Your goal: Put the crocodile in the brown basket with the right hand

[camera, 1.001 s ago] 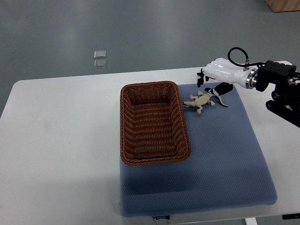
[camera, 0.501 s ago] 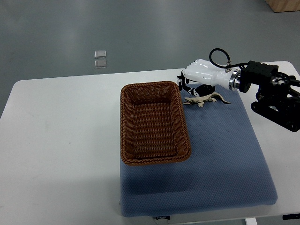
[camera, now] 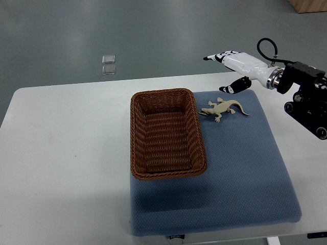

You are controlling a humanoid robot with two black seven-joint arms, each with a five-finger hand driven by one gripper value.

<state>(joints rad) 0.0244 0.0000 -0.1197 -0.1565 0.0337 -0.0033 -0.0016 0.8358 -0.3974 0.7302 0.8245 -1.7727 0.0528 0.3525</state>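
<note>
Right hand (camera: 236, 65) has lifted off with fingers spread, holding nothing; the crocodile (camera: 223, 108) still sits on the blue mat (camera: 240, 168) beside the brown basket (camera: 167, 134), so that grab missed

The crocodile (camera: 224, 108) is a small, pale cream toy figure lying flat on its belly on the blue pad (camera: 245, 173), legs splayed out to both sides. Its body runs roughly left to right with a slight slant, the thin tail trailing toward the right. It sits just beside the right rim of the brown basket (camera: 168, 173), outside it, near the basket's far corner. The basket is a rectangular woven wicker tray, dark brown, upright with its opening facing up, resting partly on the pad and partly on the white tabletop (camera: 66, 153).
</note>
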